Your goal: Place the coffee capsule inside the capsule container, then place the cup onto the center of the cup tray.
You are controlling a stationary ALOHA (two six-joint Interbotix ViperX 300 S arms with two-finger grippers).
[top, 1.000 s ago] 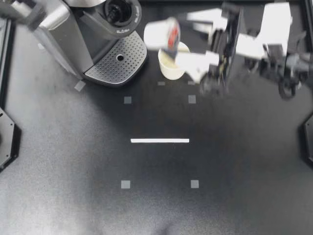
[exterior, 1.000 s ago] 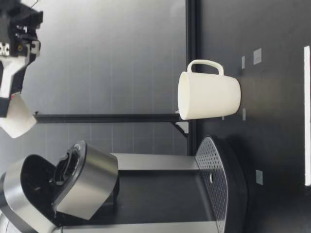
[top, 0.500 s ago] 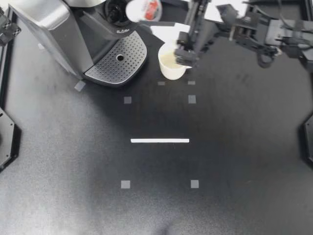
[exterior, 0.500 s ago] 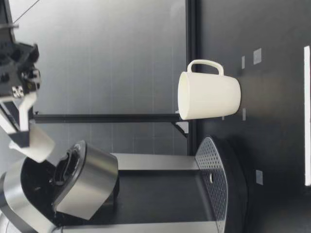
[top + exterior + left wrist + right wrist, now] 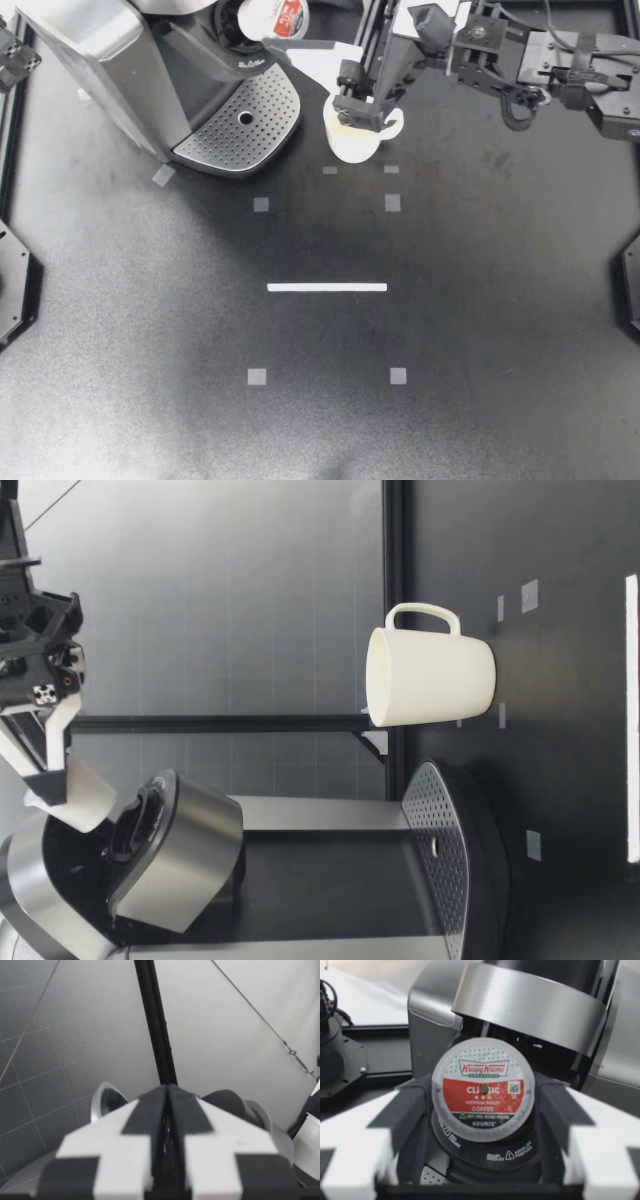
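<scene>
My right gripper [image 5: 290, 30] is shut on the coffee capsule [image 5: 272, 17], holding it tilted right at the machine's open capsule container [image 5: 235, 22]. In the right wrist view the red-and-white capsule lid [image 5: 483, 1087] sits between the dark pads, over the black container ring [image 5: 490, 1152]. From table height the capsule [image 5: 90, 798] hangs beside the raised lid [image 5: 185, 855]. The white cup [image 5: 352, 140] stands on the table beside the perforated cup tray [image 5: 245, 120], partly under my right arm; its handle points away from the machine [image 5: 430, 677]. My left gripper [image 5: 167, 1110] is shut with nothing in it.
The coffee machine [image 5: 120, 70] fills the back left corner. A white tape line [image 5: 327, 287] and small grey tape squares [image 5: 260, 204] mark the black table. Part of my left arm [image 5: 12, 50] shows at the left edge.
My right gripper carried the capsule from above the cup over to the machine and lowered it to the open capsule container. The cup has not moved.
</scene>
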